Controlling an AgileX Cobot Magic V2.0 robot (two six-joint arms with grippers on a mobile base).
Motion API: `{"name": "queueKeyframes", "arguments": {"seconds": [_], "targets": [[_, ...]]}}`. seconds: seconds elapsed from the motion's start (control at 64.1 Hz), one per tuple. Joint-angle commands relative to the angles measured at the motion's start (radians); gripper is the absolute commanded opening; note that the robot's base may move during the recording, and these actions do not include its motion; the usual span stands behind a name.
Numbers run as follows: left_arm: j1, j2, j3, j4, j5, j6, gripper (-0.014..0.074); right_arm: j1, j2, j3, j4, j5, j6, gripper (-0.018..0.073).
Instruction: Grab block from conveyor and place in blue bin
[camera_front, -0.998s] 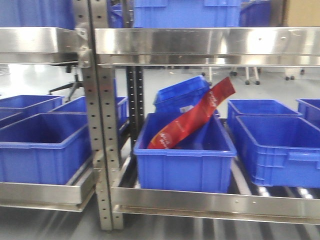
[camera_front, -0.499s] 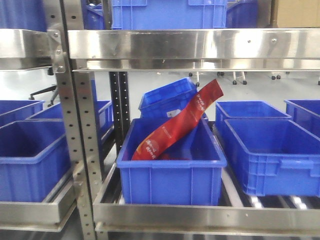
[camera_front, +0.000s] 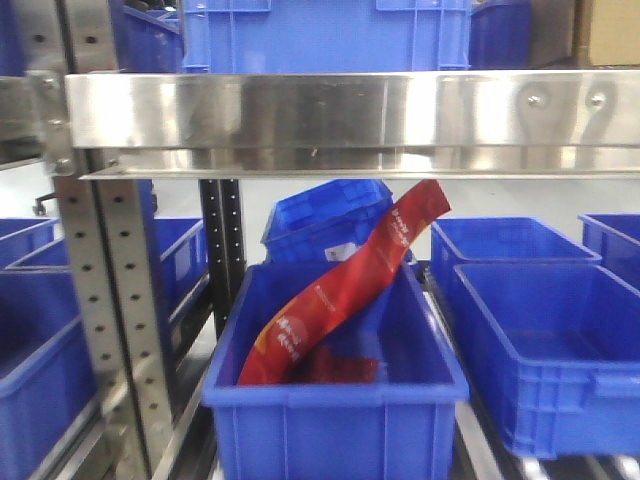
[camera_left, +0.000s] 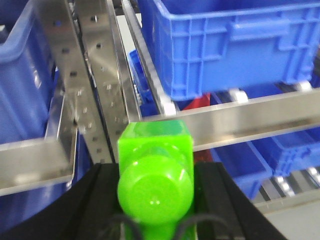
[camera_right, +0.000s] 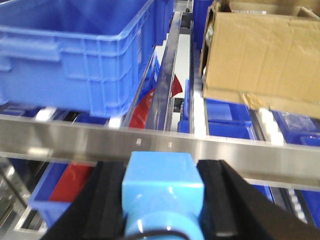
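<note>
Stainless steel shelf rail spans the front view above the blue bin, with an open gap between the rail's underside and the bin rim. A perforated upright bounds this gap on the left, and a neighbouring bin stands just beside on the right. A red packet leans diagonally inside the blue bin, its upper end past the rear rim. Both wrist views face the rack, each with a horizontal steel rail crossing beyond the fingertips. Here the right gripper is closed on the block, which sits light blue between the black fingers. Likewise the left gripper is clamped on a green block with a round stud.
</note>
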Motion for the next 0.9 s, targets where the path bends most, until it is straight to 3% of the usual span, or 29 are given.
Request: {"name": "queueKeyframes", "arguments": {"seconds": [0.0,0.889], "targets": [[-0.007,-0.004,-0.001,-0.009,-0.017,-0.004,-0.0111,0.003,-0.002,-0.006,-0.011,-0.021,-0.007,-0.0162],[-0.007,-0.004,-0.001,-0.009,-0.017,-0.004,-0.0111,0.003,-0.002,-0.006,-0.011,-0.021,-0.007,-0.0162]]}}
